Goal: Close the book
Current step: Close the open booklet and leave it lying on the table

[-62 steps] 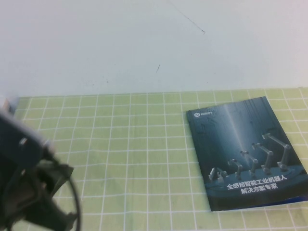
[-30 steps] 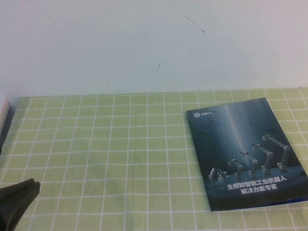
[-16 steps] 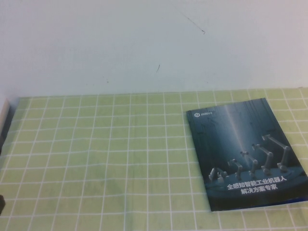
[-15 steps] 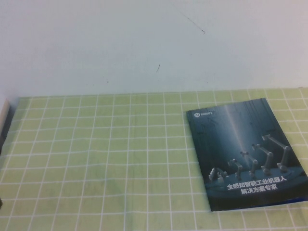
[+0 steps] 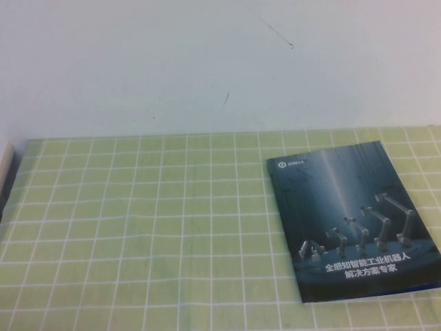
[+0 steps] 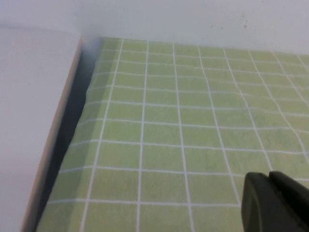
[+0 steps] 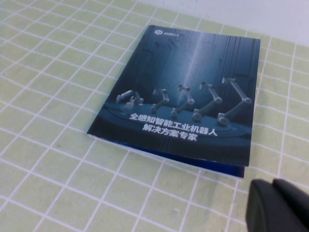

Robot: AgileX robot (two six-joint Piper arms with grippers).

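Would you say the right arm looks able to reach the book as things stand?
Probably yes: the right end effector hovers close beside the closed book, with only bare checked cloth between them. The left end effector is over the cloth's left side, away from the book.

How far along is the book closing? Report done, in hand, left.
Done: the book lies shut, cover up, flat on the checked cloth. In hand: nothing; the left tool hovers over bare cloth, the right tool above the cloth beside the book's corner. Left: nothing visible.
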